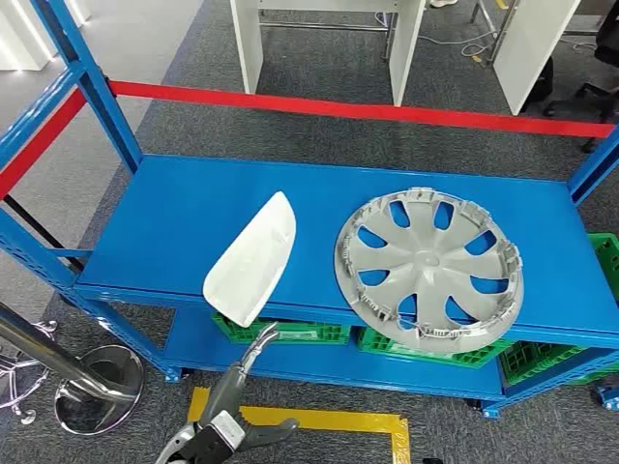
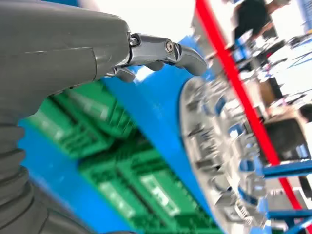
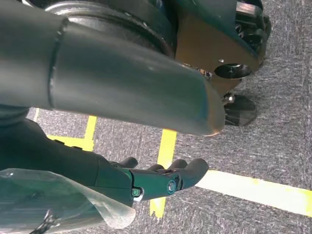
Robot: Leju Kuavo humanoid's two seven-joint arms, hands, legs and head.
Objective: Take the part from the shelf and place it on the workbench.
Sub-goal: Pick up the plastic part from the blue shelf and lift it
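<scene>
**Left hand reaching up toward the white cover on the blue shelf**

The left hand's fingers (image 1: pixel 255 353) are spread and released, holding nothing; in the head view one points up at 12 o'clock toward the shelf's front edge, another juts out toward 3 o'clock. The left hand (image 1: pixel 222 416) comes in from the 6 o'clock edge, just short of the shelf. Directly above its fingertip, at 12 o'clock, lies the white plastic cover (image 1: pixel 251 259), a smooth rounded part resting on the top deck of the blue shelf (image 1: pixel 167 222), its lower end overhanging the front lip. At 3 o'clock from that cover, well apart, a silver wheel hubcap (image 1: pixel 429 268) lies flat on the same deck, its rim also reaching past the front edge. Green crates (image 1: pixel 307 333) sit on the lower deck beneath

The right hand (image 3: pixel 162 183) hangs over grey carpet (image 3: pixel 279 122) crossed by yellow floor tape (image 3: pixel 257 187); its fingers are loosely extended and grasp nothing

A red rail (image 1: pixel 350 109) spans the back of the shelf, with white furniture legs (image 1: pixel 248 43) beyond at 12 o'clock. A chrome stool base (image 1: pixel 95 387) stands at 9 o'clock of the left hand
</scene>
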